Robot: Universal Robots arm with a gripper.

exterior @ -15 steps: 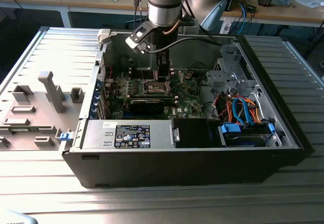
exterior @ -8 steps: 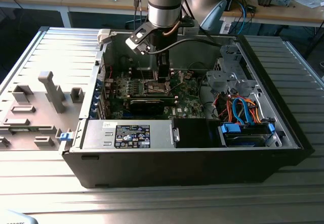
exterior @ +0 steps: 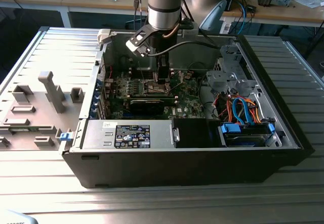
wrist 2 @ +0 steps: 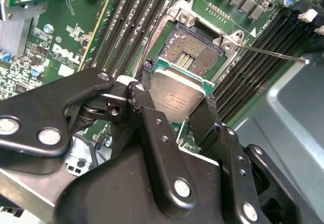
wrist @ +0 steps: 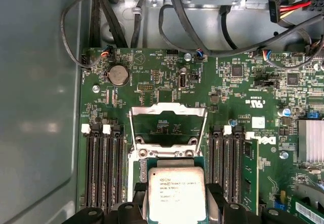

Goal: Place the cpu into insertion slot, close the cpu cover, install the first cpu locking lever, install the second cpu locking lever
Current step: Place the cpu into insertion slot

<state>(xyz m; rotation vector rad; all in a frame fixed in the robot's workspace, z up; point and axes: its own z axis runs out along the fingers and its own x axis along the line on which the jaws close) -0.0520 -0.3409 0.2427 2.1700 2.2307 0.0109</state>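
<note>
Silvery-tan and flat, the small square cpu (wrist 2: 177, 95) was pinched by two opposite edges in your black jaws, poised just above the dark square insertion slot (wrist 2: 195, 49). The thin silver cpu cover (wrist: 168, 113) stood raised, keeping the way clear.

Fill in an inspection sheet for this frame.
Surface: ribbed metal table, with an open computer case on it.
Job's things: cpu held over insertion slot, not seated; cpu cover raised; locking lever swung out.
Clutter: grey moulded parts on the exterior view's left.
Grippers: gripper shut on cpu.
Cables: orange and blue cables inside the case.
Surroundings: workbench behind.
</note>
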